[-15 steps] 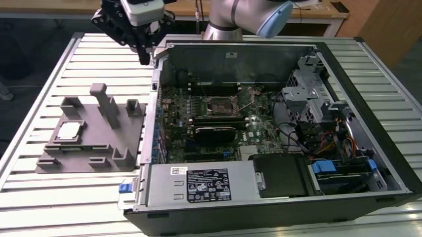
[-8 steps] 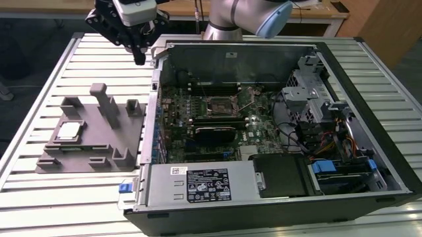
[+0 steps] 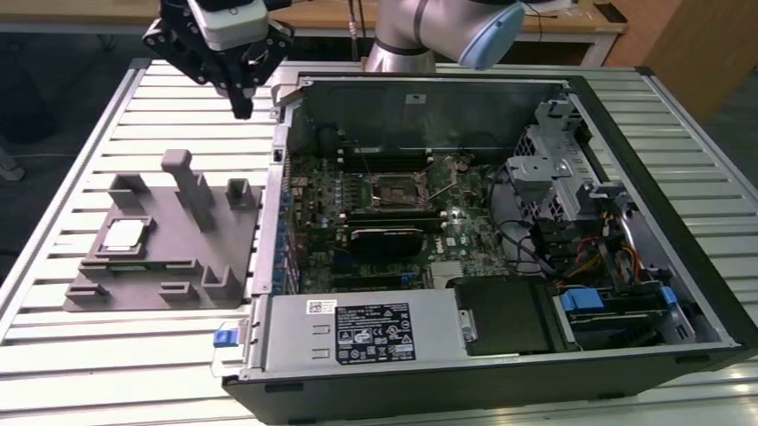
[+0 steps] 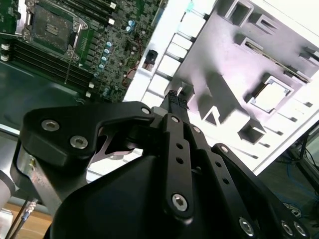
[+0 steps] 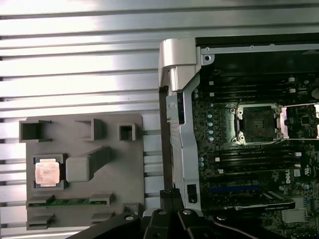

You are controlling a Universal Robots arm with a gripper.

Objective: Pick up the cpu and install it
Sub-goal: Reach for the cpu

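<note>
so the gripper [image 3: 243, 108] is hanging in the air just outside the computer case [image 3: 414, 111], off the case's far corner on the exterior view's left; its fingers [image 4: 173, 99] look pinched right together with nothing between them, so it's carrying nothing; it's up above the slatted table [image 3: 71, 373] and not touching anything as far as I can see

the cpu [image 5: 48, 173] is outside the case; it's lying flat in a square pocket of the grey holder [image 5: 114, 164], silvery top up, tan rim showing round it; that holder sits on the table just beside the case's open side wall, on the exterior view's left of the case; the cpu pocket is on the half of the holder farther from the case; the gripper is well apart from the chip, closer to the case wall than to it

same holder also has a green strip [image 5: 67, 201] lying in a slot near the cpu, again on the side away from the case; a few posts stick up from the holder on the side nearer the case

inside the case the socket [image 3: 397, 188] sits about mid-way across the motherboard [image 3: 474, 231], dark square with a metal frame and a thin wire lever beside it; can't really tell how the frame stands from here; the silver power supply box [image 3: 355, 328] fills the left part of the case's near side in the exterior view
</note>
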